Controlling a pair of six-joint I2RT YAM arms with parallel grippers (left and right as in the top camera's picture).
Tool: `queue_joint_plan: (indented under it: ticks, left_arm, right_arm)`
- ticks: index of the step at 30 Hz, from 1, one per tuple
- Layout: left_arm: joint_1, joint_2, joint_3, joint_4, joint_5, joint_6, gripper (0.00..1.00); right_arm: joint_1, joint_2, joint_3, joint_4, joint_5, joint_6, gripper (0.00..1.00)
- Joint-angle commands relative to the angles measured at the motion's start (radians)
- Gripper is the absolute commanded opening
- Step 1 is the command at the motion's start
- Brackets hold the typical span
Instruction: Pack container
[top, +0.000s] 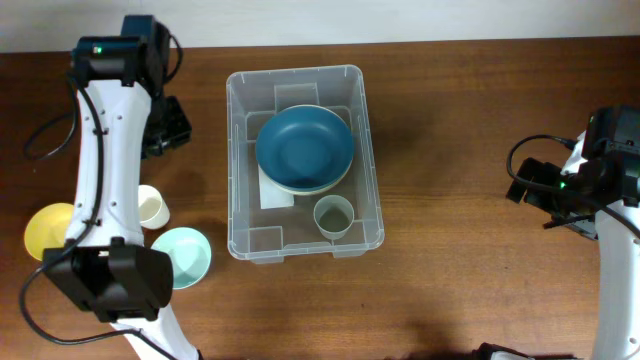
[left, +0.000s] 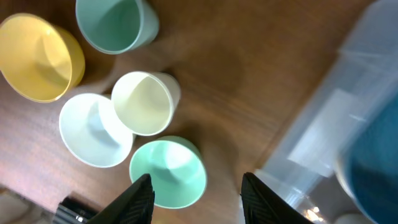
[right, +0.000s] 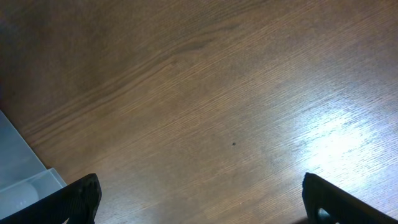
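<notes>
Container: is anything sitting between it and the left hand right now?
Nothing visible. The left hand is above the table beyond the mint bowl, and only bare wooden table lies between it and the container.

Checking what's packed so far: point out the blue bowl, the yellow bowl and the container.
Blue bowl (top: 304, 150), overhead view, centre of its inside.
Yellow bowl (left: 38, 57), left wrist view, its inside.
Container (top: 295, 72), overhead view, far rim.

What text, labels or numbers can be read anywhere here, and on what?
No readable text.
The white label on the container base: partly under the blue bowl, too small in the overhead view, blurred in the left wrist view.
Nothing else shows markings.
</notes>
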Motion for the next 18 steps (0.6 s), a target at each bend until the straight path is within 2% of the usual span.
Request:
queue_joint_plan:
  ticks: [1,10,18]
  left_arm:
    - [0.057,-0.019,-0.144,0.075,0.069,0.064,0.47]
    - [0.118,-0.019,-0.456,0.278,0.084,0.072,0.47]
    - [0.179,-0.019,-0.624,0.428,0.086,0.093,0.48]
  right_arm:
    - [-0.003,-0.013,0.015,0.001,-0.006,0.003,0.99]
    - [-0.003,-0.013,0.015,0.0,-0.006,-0.009,0.99]
    - [-0.003,-0.013,0.015,0.0,-0.006,-0.015,0.99]
